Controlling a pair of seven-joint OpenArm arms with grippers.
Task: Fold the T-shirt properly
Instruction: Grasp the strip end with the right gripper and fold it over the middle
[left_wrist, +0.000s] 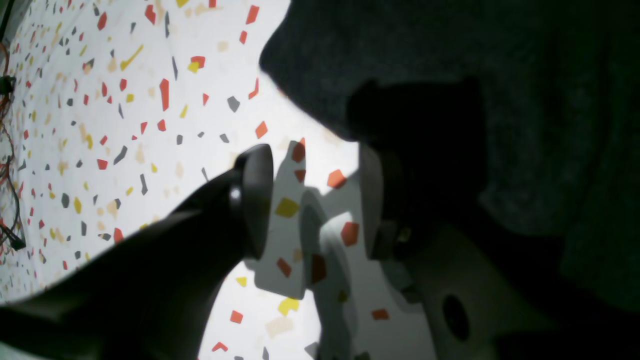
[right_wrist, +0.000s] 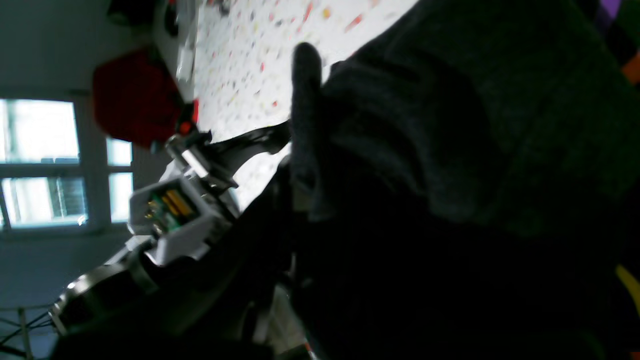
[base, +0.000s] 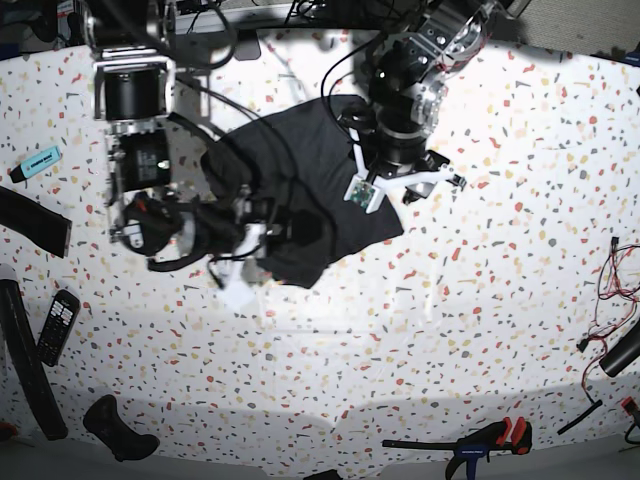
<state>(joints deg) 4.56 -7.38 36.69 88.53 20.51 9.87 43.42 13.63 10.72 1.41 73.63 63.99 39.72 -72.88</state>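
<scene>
So I see the right gripper (right_wrist: 300, 150) clamped on a bunched T-shirt (base: 300, 170) fold, while the left gripper (left_wrist: 315, 200) gapes empty just beside the shirt's edge.

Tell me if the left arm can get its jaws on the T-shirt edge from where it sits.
Probably yes: the left gripper stands open beside the T-shirt, with only bare table between the jaws.

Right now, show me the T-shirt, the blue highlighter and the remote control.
T-shirt (base: 320, 160), base view, flat upper panel.
Blue highlighter (base: 36, 162), base view, middle of barrel.
Remote control (base: 57, 324), base view, keypad face.
</scene>
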